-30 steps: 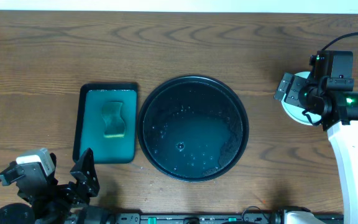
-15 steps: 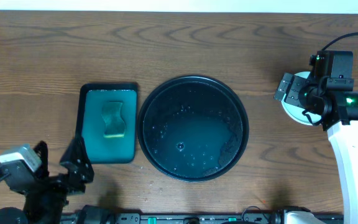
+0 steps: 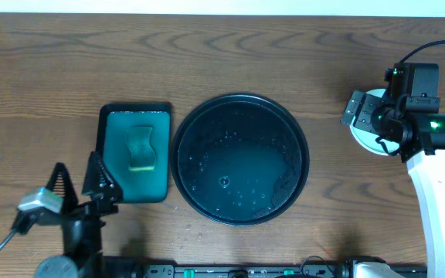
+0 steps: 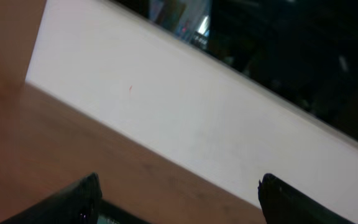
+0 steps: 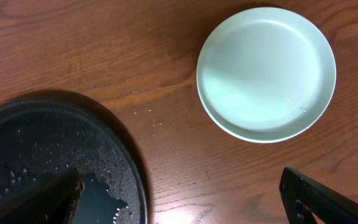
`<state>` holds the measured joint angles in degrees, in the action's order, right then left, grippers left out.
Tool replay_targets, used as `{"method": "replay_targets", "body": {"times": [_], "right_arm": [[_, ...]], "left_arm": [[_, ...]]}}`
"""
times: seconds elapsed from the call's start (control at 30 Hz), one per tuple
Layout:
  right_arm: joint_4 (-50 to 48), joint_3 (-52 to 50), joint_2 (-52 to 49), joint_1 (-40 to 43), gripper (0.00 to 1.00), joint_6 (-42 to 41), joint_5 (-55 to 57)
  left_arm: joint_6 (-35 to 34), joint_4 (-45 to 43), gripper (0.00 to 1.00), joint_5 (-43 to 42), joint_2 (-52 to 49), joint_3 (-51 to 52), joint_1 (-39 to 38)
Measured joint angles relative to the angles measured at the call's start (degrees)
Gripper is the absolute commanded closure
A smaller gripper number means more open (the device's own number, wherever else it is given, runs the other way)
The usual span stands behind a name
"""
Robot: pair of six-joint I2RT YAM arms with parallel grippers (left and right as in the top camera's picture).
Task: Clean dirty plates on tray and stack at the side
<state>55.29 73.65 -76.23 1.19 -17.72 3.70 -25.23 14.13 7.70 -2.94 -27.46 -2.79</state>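
Observation:
The stacked plates (image 5: 266, 71), pale mint on top and wiped clean, sit on the table to the right of the tray (image 5: 55, 143). In the overhead view they are mostly hidden under my right arm, with only a pale edge (image 3: 365, 140) showing. The black round tray (image 3: 242, 99) holds no plates, only teal water and droplets. My right gripper (image 5: 179, 208) is open and empty, above the table between the tray and the stack; it also shows in the overhead view (image 3: 359, 110). My left gripper (image 3: 79, 181) is open and empty at the front left, and shows in its wrist view (image 4: 179, 199).
A dark green rectangular sponge tray (image 3: 113, 174) with a green sponge (image 3: 140, 148) lies left of the black tray, just beyond my left gripper. The left wrist view shows mainly the table's far edge and a white wall (image 4: 185, 118).
My left arm has swung forward and turned, so its open fingers now point at the sponge tray's near-left corner. The right arm, plates and tray have not moved.

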Motion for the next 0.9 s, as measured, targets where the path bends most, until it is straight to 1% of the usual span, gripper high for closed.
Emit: {"method": "replay_targets", "body": {"times": [0.2, 0.4, 0.53, 0.73, 0.9], "right_arm": [[0.0, 0.0, 0.0, 0.0, 0.01, 0.0, 0.0], [0.0, 0.0, 0.0, 0.0, 0.01, 0.0, 0.0], [0.0, 0.0, 0.0, 0.0, 0.01, 0.0, 0.0], [0.0, 0.0, 0.0, 0.0, 0.01, 0.0, 0.0], [0.0, 0.0, 0.0, 0.0, 0.01, 0.0, 0.0]], "left_arm": [[-5.4, -9.2, 0.18, 0.0, 2.1, 13.0, 1.4], [-7.4, -15.7, 0.18, 0.0, 2.3, 19.8, 1.5], [-7.8, -17.6, 0.18, 0.0, 2.3, 23.1, 1.5], [-7.7, -17.8, 0.18, 0.0, 2.3, 26.1, 1.5], [-3.8, -17.9, 0.18, -1.4, 2.3, 26.5, 1.5]]}}
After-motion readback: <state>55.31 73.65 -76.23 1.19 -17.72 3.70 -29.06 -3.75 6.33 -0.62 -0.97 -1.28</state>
